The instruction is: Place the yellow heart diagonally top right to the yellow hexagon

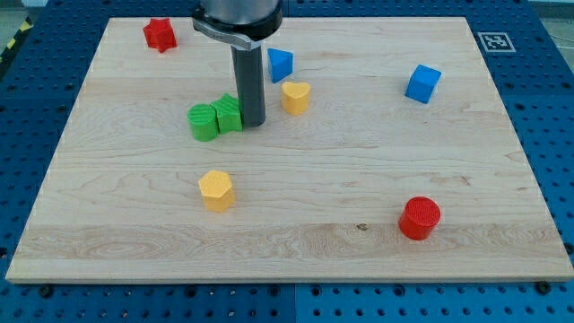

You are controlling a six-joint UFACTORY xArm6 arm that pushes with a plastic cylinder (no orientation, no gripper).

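Note:
The yellow heart [296, 96] lies on the wooden board, above the middle of the view. The yellow hexagon [216, 190] lies lower and further left, well apart from the heart. My tip [253, 123] stands on the board between the two, just left of and slightly below the heart, not touching it. It sits right against the right side of a green block [230, 113], which adjoins a second green block [204, 122] on its left.
A red star [159, 34] lies at the top left. A blue block [281, 64] sits just above the heart, just right of the rod. A blue cube [422, 83] is at the upper right. A red cylinder [420, 218] is at the lower right.

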